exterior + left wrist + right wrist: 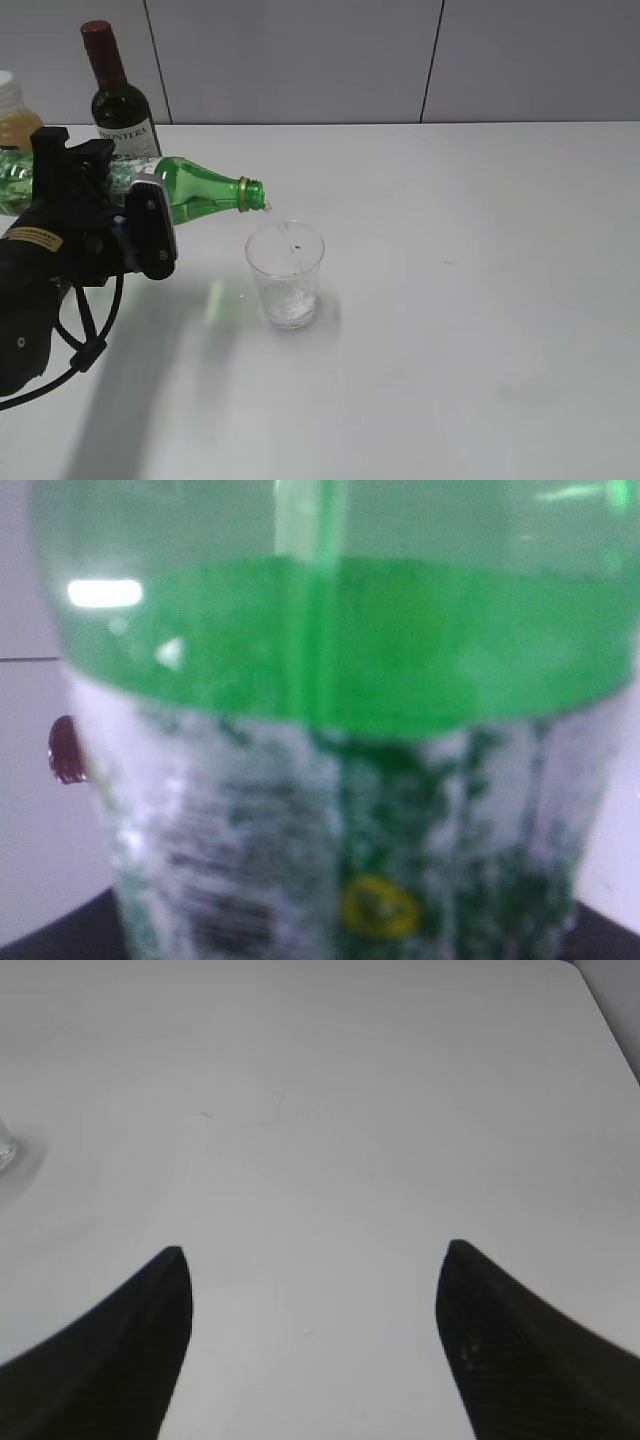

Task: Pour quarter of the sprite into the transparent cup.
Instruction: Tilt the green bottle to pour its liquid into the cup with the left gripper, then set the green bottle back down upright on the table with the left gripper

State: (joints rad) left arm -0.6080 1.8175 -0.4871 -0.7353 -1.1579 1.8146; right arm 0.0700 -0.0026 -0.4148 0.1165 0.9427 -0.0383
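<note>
My left gripper (130, 205) is shut on the sprite (200, 190), a green bottle tipped nearly on its side, open mouth pointing right over the transparent cup (286, 273). A thin clear stream falls from the mouth into the cup, which stands upright on the white table with a little liquid at its bottom. In the left wrist view the sprite (340, 740) fills the frame, green above its white-and-green label; my fingers' dark edges show at the bottom corners. My right gripper (312, 1255) is open and empty above bare table; the cup's edge (5, 1145) shows at the far left.
A dark wine bottle with a red cap (120, 95) stands at the back left, behind the sprite. An orange juice bottle (15, 120) stands at the far left edge. The white table (480, 300) stretches to the right of the cup.
</note>
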